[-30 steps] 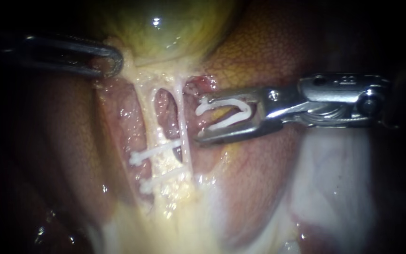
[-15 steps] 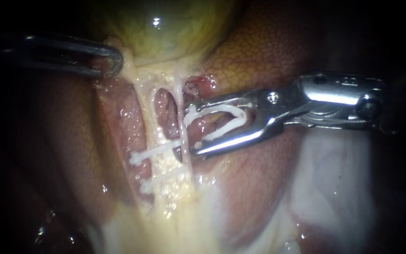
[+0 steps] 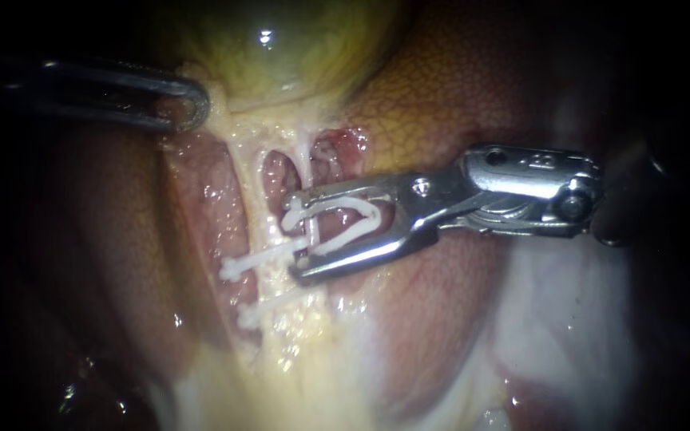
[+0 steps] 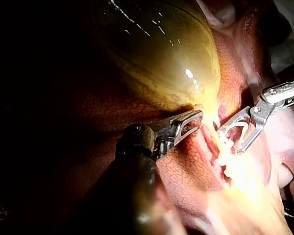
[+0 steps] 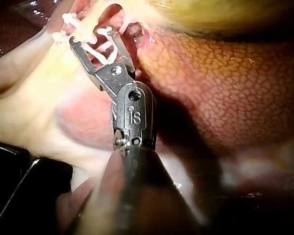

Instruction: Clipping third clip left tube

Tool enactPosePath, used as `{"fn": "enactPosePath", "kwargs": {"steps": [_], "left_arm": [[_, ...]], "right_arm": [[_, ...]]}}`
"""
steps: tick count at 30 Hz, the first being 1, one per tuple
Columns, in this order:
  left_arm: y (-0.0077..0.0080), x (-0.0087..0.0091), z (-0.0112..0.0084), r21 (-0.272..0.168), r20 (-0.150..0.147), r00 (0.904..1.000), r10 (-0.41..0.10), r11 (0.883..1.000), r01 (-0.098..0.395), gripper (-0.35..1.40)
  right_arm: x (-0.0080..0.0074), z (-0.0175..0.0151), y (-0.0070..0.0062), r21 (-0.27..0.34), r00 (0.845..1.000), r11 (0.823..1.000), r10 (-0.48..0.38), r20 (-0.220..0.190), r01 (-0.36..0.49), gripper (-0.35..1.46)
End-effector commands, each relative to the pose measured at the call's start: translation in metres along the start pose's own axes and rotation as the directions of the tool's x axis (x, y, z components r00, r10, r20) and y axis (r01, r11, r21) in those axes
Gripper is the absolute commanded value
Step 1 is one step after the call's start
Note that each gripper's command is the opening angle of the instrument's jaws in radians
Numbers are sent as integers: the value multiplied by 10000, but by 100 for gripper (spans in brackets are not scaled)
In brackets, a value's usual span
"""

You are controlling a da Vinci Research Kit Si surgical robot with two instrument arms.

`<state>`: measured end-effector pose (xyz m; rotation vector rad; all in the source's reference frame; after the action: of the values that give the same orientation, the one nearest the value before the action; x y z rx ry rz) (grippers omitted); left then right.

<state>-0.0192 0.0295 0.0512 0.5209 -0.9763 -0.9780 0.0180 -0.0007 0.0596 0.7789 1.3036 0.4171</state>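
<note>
**A:** Your right instrument [image 3: 293, 235] had pushed in from the right! A second before, its tips sat just short of the right tube [image 3: 307, 164]. Half a second before, they were just touching it. At this moment that tube ran across the mouth of the jaws.

**B:** And how did your jaws stand?

**A:** Spread wide, each one pressed against a leg of the open clip [image 3: 345, 233]. The clip sat cradled between them, not yet squeezed flat.

**B:** Where was the left tube [image 3: 251, 203]?

**A:** Just past your tips, outside the jaws. The tips had reached the reddish window between the two tubes and no farther.

**B:** What about the clips already on?

**A:** The upper clip [image 3: 261, 261] and the lower clip [image 3: 269, 307] lay across the tubes exactly where they had been a second earlier. Your lower jaw's tip had dropped in just beside the upper clip's right end. Whether they touched, I couldn't tell.

**B:** And your left instrument [image 3: 189, 108]?

**A:** It hadn't budged against the tissue. Its jaws were pressed together on the pale lower edge of the gallbladder [image 3: 281, 56], up above the two tubes. The mottled liver [image 3: 441, 88] lay behind your right instrument, and nothing there had shifted either. Only the right instrument had moved.
</note>
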Motion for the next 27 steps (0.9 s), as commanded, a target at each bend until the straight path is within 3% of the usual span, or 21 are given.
{"fn": "enactPosePath", "kwargs": {"steps": [1,6,11,18,27], "left_arm": [[0,0,0,-1,0,10000,0,10000,0,-35],[0,0,0,-1,0,10000,0,10000,0,-35],[0,0,0,-1,0,10000,0,10000,0,-35],[0,0,0,0,0,10000,0,10000,0,-35],[0,0,1,0,0,10000,0,10000,0,-35]], "right_arm": [[-3,1,3,-7,10000,10000,-5,5,5,42],[-11,10,18,29,10000,10000,-32,44,32,42],[-7,24,24,174,10000,9998,-74,-17,75,42],[1,39,23,662,9983,9978,100,-582,-61,42],[24,42,21,1088,9867,9940,293,-1601,-119,40]]}}
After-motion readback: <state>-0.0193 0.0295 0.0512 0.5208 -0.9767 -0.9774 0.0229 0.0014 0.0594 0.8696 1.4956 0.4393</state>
